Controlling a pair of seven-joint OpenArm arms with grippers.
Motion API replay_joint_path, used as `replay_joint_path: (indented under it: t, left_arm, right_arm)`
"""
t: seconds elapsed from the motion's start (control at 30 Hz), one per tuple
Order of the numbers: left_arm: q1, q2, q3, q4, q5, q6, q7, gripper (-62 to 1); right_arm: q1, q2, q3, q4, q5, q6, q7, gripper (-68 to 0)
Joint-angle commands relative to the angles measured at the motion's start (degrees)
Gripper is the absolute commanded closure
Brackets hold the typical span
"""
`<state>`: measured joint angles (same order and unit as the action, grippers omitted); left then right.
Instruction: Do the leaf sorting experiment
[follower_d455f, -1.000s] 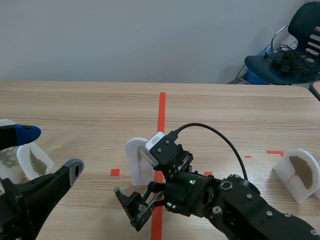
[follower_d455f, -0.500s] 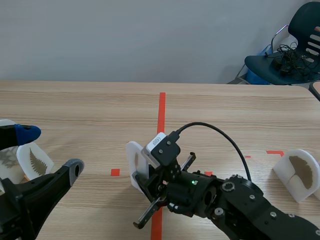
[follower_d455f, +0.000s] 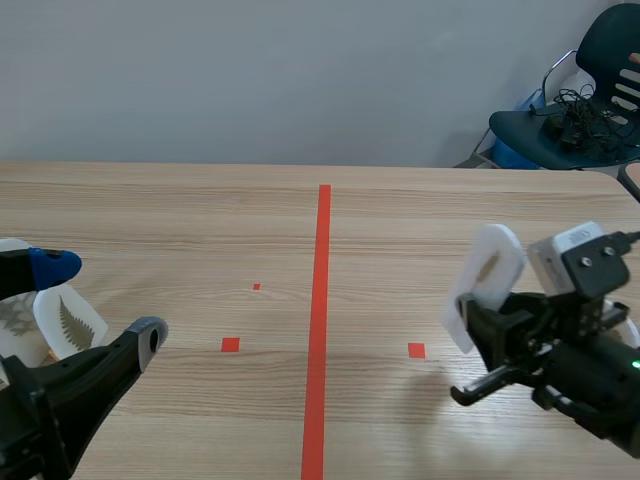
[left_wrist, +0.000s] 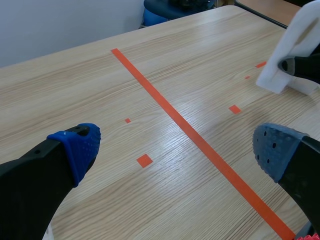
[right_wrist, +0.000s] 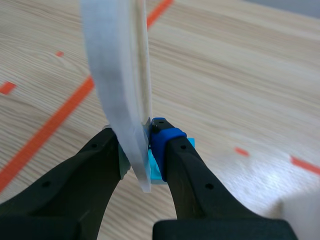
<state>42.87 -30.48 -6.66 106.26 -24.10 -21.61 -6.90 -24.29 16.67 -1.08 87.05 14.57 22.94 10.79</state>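
Note:
My right gripper (follower_d455f: 478, 335) is shut on the lower edge of a white curved leaf holder (follower_d455f: 487, 283) and holds it upright above the table's right half. A brownish leaf shows on the holder's face. Seen edge-on in the right wrist view, the holder (right_wrist: 117, 65) is pinched between the two pads of that gripper (right_wrist: 140, 150). My left gripper (follower_d455f: 100, 300) stands open low at the left, with nothing between its blue pad (left_wrist: 80, 145) and grey pad (left_wrist: 275, 147). Beside it sits a white holder with a fern leaf (follower_d455f: 70, 322). From the left wrist view the held holder (left_wrist: 295, 42) is far ahead.
An orange-red tape line (follower_d455f: 320, 320) runs down the table's middle, with small tape squares on either side. A dark chair with cables (follower_d455f: 585, 105) stands beyond the table's far right corner. A light wall is behind the table.
My right gripper closed on the white holder at the centre line, lifted it and carried it to the right side. The left arm has not moved.

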Motion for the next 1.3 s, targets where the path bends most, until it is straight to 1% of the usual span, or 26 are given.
replay_joint_path:
  t: [0.0,0.13,0.27,0.4,0.53,0.57,0.6,0.63,0.77,0.87,0.97,1.03,1.13,1.17,1.27]
  left_arm:
    - [-0.31,0.28,0.02,0.55,-0.50,-0.13,-0.79,-62.3]
    - [-1.18,0.28,0.02,0.50,-0.50,-0.13,-0.74,-62.3]
    - [-2.10,0.28,0.02,0.50,-0.50,-0.13,-0.57,-62.3]
    - [-2.10,0.28,0.02,0.50,-0.50,-0.13,-0.57,-62.3]
    - [-2.10,0.28,0.02,0.50,-0.28,-0.13,-0.57,-62.3]
    - [-2.10,0.28,0.02,0.50,-0.28,-0.13,-0.55,-62.3]
    - [-2.10,0.28,0.02,0.50,-0.28,-0.13,-0.57,-62.3]
    - [-2.10,0.28,0.02,0.50,-0.28,-0.13,-0.57,-62.3]
    - [-2.10,0.28,0.02,0.50,-0.28,-0.13,-0.57,-62.3]
    - [-2.10,0.28,0.02,0.50,-0.28,-0.13,-0.55,-62.3]
    - [-2.10,0.28,0.02,0.50,-0.28,-0.13,-0.55,-62.3]
    - [-2.10,0.28,0.02,0.50,-0.28,-0.13,-0.55,-62.3]
    - [-2.10,0.28,0.02,0.50,-0.28,-0.13,-0.55,-62.3]
    - [-2.10,0.28,0.02,0.50,-0.28,-0.13,-0.55,-62.3]
    - [-2.10,0.28,0.02,0.50,-0.28,-0.13,-0.57,-62.3]
  right_arm:
    - [1.22,-0.02,1.31,-1.07,0.50,-0.04,0.42,-4.8]
    - [2.23,-0.02,5.22,-3.65,1.11,-0.07,0.31,-4.8]
    - [4.79,0.00,6.84,-9.25,1.11,-2.56,0.61,-4.8]
    - [7.93,0.00,7.78,-16.24,1.09,-3.08,2.51,-4.8]
    - [9.07,0.00,8.44,-19.58,1.05,-5.20,3.50,-5.3]
    - [9.05,0.00,8.63,-19.67,0.85,-5.97,3.65,-5.7]
    - [9.05,0.00,8.79,-19.67,0.37,-6.56,3.72,-8.0]
    - [9.05,0.00,9.03,-19.67,-0.31,-6.97,3.82,-11.8]
    - [9.05,0.20,10.12,-19.67,-1.07,-6.91,5.25,-31.9]
    - [9.07,0.96,11.32,-19.39,-1.03,-6.84,6.58,-39.3]
    - [9.05,2.51,12.61,-18.05,-0.94,-6.64,6.97,-43.1]
    - [8.90,3.80,13.55,-16.11,-0.79,-6.45,6.97,-44.0]
    - [8.87,5.62,14.47,-12.26,-0.50,-4.57,6.86,-44.0]
    - [8.87,6.01,14.64,-10.75,0.20,-3.72,6.38,-44.0]
    - [8.87,6.73,14.73,-5.55,2.23,-2.45,3.89,-43.9]
